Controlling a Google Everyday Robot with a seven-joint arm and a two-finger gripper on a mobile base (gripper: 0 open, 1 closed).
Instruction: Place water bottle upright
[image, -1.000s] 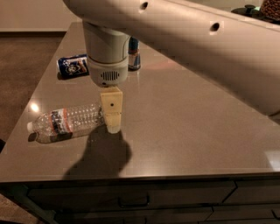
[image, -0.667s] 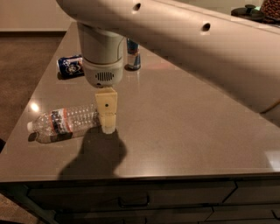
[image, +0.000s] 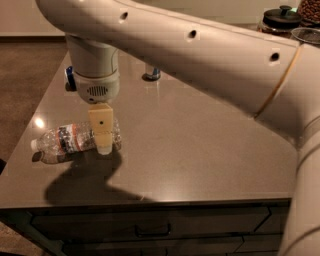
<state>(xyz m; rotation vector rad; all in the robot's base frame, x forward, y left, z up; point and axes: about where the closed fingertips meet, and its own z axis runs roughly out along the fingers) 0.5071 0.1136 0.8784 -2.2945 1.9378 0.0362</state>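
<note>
The water bottle (image: 67, 141) lies on its side on the grey countertop (image: 200, 150), near the left edge. It is clear and ribbed, with a dark and orange label band, and its white cap (image: 35, 146) points left. My gripper (image: 103, 136) hangs straight down from the arm's wrist (image: 95, 75). It is at the bottle's right, bottom end and covers part of the bottle near that end from view. I cannot see whether it touches the bottle.
A blue soda can (image: 70, 77) lies at the back left, mostly hidden behind the wrist. A slim can (image: 152, 75) stands behind the arm. A dark-lidded jar (image: 281, 19) is at the back right. Drawers (image: 150, 230) run below the counter's front edge.
My gripper has moved left, from beside the bottle's bottom end to over it. The bottle has not moved and still lies on its side.
</note>
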